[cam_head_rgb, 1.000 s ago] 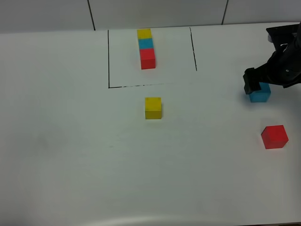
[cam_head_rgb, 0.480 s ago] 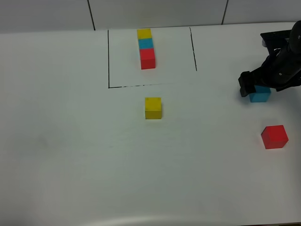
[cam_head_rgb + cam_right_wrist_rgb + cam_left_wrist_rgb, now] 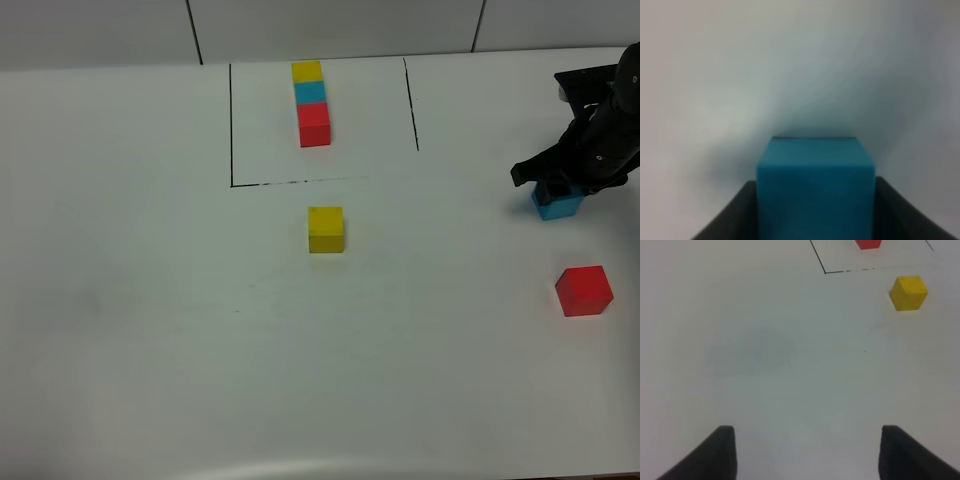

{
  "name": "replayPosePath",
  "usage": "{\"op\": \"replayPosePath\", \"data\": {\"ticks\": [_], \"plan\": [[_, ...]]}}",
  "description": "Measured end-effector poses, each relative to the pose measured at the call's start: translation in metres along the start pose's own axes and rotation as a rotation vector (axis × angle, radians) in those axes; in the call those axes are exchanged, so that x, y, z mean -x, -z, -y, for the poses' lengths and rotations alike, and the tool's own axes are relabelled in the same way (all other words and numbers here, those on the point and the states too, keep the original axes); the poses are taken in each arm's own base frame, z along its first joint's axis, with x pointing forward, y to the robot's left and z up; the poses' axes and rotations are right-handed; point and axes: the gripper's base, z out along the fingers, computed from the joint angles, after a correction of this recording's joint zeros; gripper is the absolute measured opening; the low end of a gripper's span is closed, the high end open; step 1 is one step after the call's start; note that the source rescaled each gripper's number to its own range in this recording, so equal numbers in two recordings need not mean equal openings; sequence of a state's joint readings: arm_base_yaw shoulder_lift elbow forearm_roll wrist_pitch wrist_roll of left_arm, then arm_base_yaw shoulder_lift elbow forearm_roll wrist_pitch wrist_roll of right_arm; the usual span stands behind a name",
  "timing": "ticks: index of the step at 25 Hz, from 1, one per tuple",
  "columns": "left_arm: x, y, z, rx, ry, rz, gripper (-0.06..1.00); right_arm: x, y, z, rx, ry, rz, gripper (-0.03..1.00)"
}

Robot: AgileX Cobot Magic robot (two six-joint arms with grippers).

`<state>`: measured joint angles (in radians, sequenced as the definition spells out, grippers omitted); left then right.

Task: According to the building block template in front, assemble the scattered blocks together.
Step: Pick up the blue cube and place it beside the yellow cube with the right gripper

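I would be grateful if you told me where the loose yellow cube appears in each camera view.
Exterior high: the loose yellow cube near the picture's centre, just below the black outline.
Left wrist: the cube just outside the outline's edge, along from its corner.
Right wrist: not in it; the cyan-blue cube shows instead.
Shared landmark: the outline's lower-left corner, in exterior and left wrist.

The template (image 3: 312, 103) runs yellow, cyan, red inside a black outline (image 3: 231, 125). The yellow block (image 3: 325, 229), cyan block (image 3: 560, 207) and red block (image 3: 583, 290) are plain

template (image 3: 312, 103), yellow cube (image 3: 326, 229), blue cube (image 3: 560, 207), red cube (image 3: 584, 290)
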<state>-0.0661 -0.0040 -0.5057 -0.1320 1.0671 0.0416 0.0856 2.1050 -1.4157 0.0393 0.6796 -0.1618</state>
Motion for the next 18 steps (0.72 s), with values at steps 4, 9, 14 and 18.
{"op": "replayPosePath", "data": {"ticks": [4,9,14,18], "plan": [[0.0,0.0,0.0,0.0,0.0,0.0,0.32,0.0,0.009,-0.006,-0.01,0.1,-0.018,0.02],[0.0,0.0,0.0,0.0,0.0,0.0,0.32,0.001,0.029,-0.046,0.032,0.46,-0.064,0.02],[0.0,0.0,0.0,0.0,0.0,0.0,0.32,-0.011,0.032,-0.106,0.117,0.921,-0.141,0.02],[0.0,0.0,0.0,0.0,0.0,0.0,0.32,-0.01,0.041,-0.146,0.132,1.13,-0.122,0.02]]}}
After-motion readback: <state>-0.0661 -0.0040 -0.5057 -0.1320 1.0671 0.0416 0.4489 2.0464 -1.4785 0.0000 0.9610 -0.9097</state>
